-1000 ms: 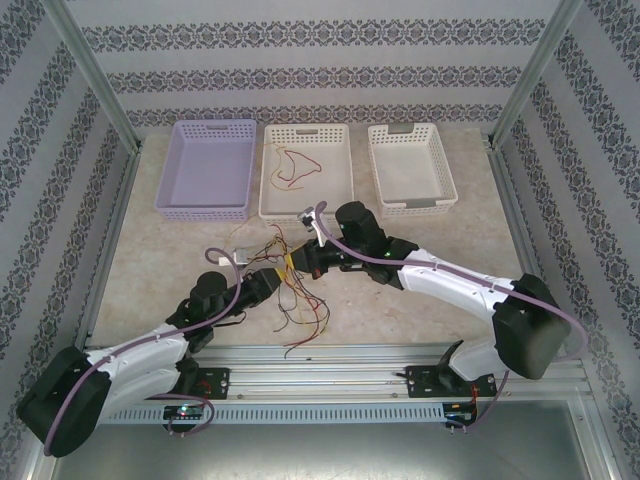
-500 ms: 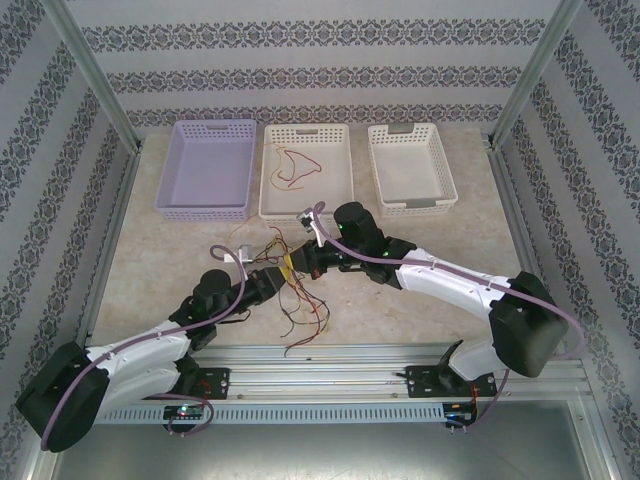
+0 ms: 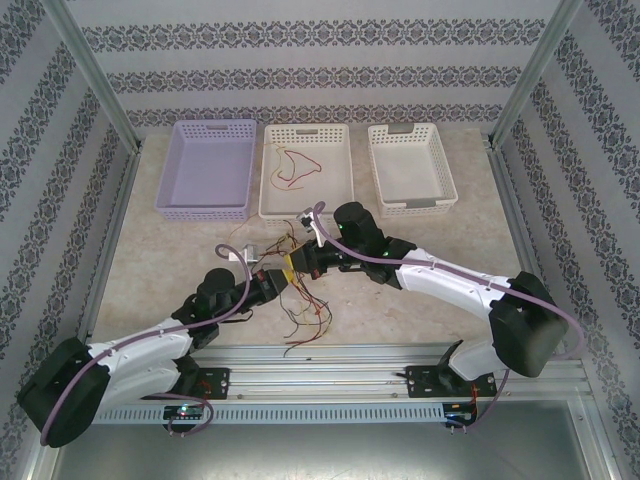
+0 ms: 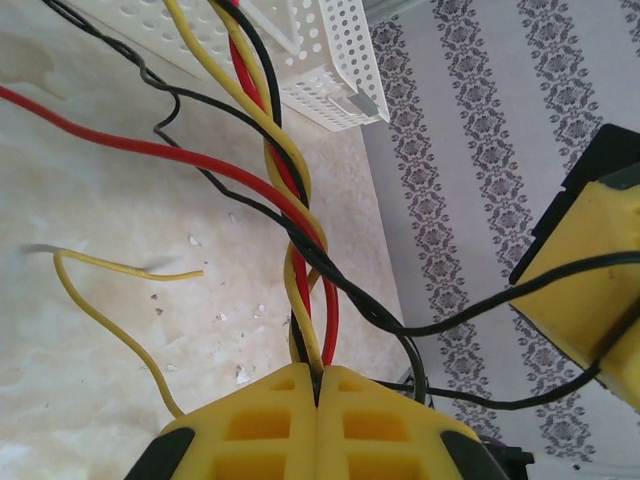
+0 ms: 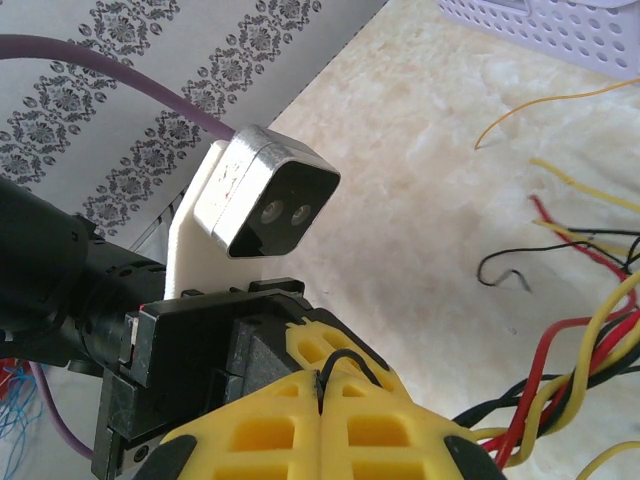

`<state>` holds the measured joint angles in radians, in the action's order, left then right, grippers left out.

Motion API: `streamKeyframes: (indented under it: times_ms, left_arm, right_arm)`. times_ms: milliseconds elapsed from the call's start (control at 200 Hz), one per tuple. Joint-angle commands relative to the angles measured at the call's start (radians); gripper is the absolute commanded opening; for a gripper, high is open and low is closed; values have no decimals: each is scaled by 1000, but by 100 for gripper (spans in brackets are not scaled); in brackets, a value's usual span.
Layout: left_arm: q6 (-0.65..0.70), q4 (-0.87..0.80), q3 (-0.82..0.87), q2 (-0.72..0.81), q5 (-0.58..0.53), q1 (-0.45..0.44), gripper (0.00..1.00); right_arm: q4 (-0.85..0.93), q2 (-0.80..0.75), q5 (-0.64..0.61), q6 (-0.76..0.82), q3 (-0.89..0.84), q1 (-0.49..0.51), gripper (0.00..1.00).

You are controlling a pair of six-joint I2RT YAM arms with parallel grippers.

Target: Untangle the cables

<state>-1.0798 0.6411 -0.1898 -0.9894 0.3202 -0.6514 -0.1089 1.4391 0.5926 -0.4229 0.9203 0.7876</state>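
1. Cables (image 4: 303,228) lie tangled on your table (image 3: 440,270), near the front edge, between your 2 arms.
2. Your left gripper (image 4: 317,385) pinches the twisted red, yellow, black strands.
3. Your right gripper (image 5: 320,385) is clamped on 1 black strand.

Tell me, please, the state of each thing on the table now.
Left end effector: shut on the cables.
Right end effector: shut on the cables.
Cables: twisted together, not yet separated.
Purple basket: empty.
Middle basket: holds loose wires, red and yellow.
Right basket: empty.
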Motion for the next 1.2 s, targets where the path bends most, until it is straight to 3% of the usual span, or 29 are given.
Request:
streamKeyframes:
  times_ms: [0, 215, 684, 1194]
  left_arm:
    - [29, -13, -17, 4, 3, -15, 0]
    - [38, -43, 17, 40, -7, -14, 0]
    - [112, -391, 30, 320, -104, -14, 0]
    - [257, -748, -100, 449, -141, -1, 0]
  right_arm:
    - [-8, -22, -2, 4, -11, 1, 0]
    - [23, -62, -41, 9, -21, -18, 0]
    - [71, -201, -102, -66, -124, -220, 0]
    - [204, -416, -104, -182, -238, -641, 0]
